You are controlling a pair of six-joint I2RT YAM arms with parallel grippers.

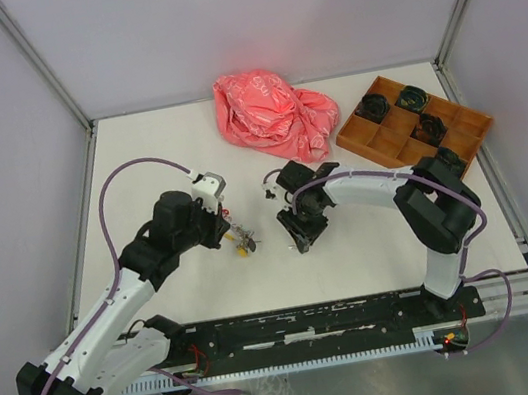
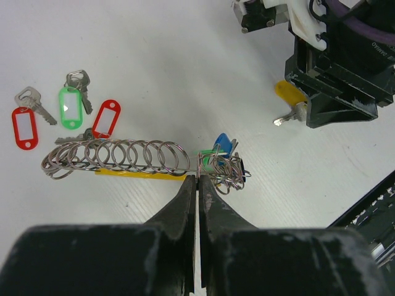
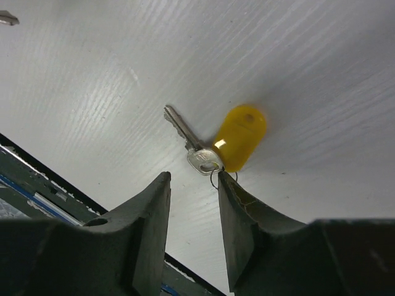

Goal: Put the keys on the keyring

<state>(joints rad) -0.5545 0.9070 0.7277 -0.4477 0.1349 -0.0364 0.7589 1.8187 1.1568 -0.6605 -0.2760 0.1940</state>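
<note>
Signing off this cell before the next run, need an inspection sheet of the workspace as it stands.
Surface: white table, streaked finish.
Job's things: keyring held up in the left gripper as coiled wire loops, blue-tagged key in the tangle at its end; red-tagged key, green-tagged key and second red-tagged key loose beside it; yellow-tagged key loose, apart.
Clutter: pink plastic bag; orange compartment tray holding dark objects.
Grippers: left gripper shut on the keyring; right gripper open over the yellow-tagged key.
Cables: left arm's purple cable and right arm's purple cable loop alongside their arms.
Surroundings: white walls, metal frame post.
</note>
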